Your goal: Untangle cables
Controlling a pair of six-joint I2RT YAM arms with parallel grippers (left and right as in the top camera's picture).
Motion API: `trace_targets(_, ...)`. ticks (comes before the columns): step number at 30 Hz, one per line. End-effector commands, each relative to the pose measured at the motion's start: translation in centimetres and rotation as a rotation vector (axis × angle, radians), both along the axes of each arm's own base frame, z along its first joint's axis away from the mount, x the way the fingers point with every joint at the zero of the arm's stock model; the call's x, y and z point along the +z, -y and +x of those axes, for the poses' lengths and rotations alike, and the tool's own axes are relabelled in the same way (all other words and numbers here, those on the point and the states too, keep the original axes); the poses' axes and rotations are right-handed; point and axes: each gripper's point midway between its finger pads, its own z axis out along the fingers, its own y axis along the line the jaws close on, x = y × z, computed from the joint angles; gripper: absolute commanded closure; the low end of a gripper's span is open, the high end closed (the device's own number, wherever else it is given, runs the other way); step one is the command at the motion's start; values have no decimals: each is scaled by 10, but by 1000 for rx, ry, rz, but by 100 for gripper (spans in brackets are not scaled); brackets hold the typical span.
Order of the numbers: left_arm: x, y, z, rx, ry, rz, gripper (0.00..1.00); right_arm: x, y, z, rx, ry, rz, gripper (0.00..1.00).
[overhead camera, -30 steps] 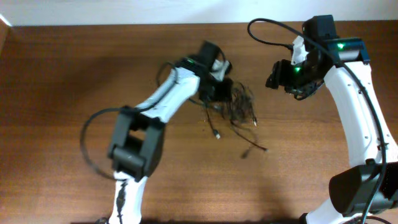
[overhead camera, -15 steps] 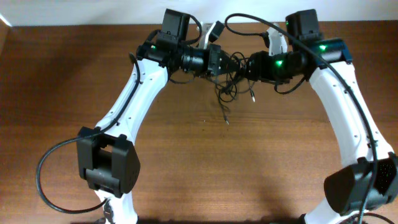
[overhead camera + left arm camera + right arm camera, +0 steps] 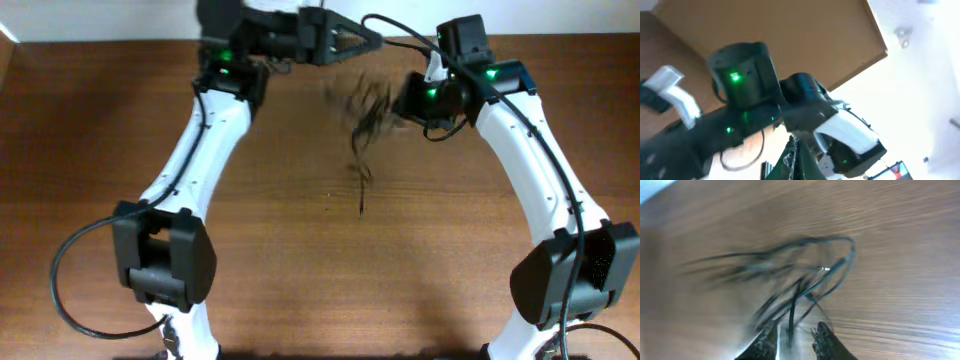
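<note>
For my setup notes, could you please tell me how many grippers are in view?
2. The left gripper is at the table's far edge; the right gripper is just right of it and nearer, against the blurred cables. None seems hidden.

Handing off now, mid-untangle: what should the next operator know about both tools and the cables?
Left tool: shut, raised near the far edge of the brown wooden table; unclear whether it pinches a strand.
Right tool: jaws apart with strands running between them, not visibly clamped.
Tangle of thin black cables: blurred, apparently lifted between the two tools, one loose end dangling.
Done: bundle picked up.
Left: it looks knotted; separate every strand.
</note>
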Motion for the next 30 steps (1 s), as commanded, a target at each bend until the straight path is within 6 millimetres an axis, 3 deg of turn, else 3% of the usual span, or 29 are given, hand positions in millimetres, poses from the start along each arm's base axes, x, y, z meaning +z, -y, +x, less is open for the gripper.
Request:
trace_targets(1, 13, -39, 9, 57, -45, 17, 100, -6, 32, 6, -87, -17, -40, 88)
trace_targets(3, 10, -52, 15, 80, 16, 19, 100, -5, 30, 3, -48, -22, -6, 96)
trace_targets(5, -1, -50, 17, 60, 25, 35, 100, -5, 28, -2, -29, -36, -2, 96)
trace_targets(7, -23, -43, 24, 69, -16, 48, 100, 3, 23, -5, 24, -21, 23, 89)
trace_targets(9, -77, -38, 53, 270, -140, 152, 100, 21, 31, -12, 29, -15, 22, 70)
trace_targets(11, -148, -53, 82, 561, -198, 438, 100, 37, 40, -21, 41, -7, 2, 56)
trace_targets(12, -172, -62, 87, 653, -174, 574, 100, 40, 43, -24, 49, -11, -8, 53)
trace_targets(13, -191, -67, 88, 710, -123, 703, 100, 42, 46, -30, 66, -24, -28, 52)
trace_targets(17, -227, -35, 71, 692, 93, 977, 100, 34, 59, -41, 42, -77, -100, 52)
trace_targets(21, -276, -20, 64, 621, 147, 1128, 100, 32, 60, -46, 56, -97, -108, 51)
trace_targets(24, -335, -21, 61, 546, 86, 1215, 100, 31, 59, -48, 57, -105, -108, 50)
trace_targets(25, -346, -22, 59, 525, 80, 1233, 99, 31, 60, -48, 57, -107, -109, 50)
trace_targets(30, -390, -24, 54, 477, 23, 1289, 73, 30, 64, -49, 47, -111, -133, 44)
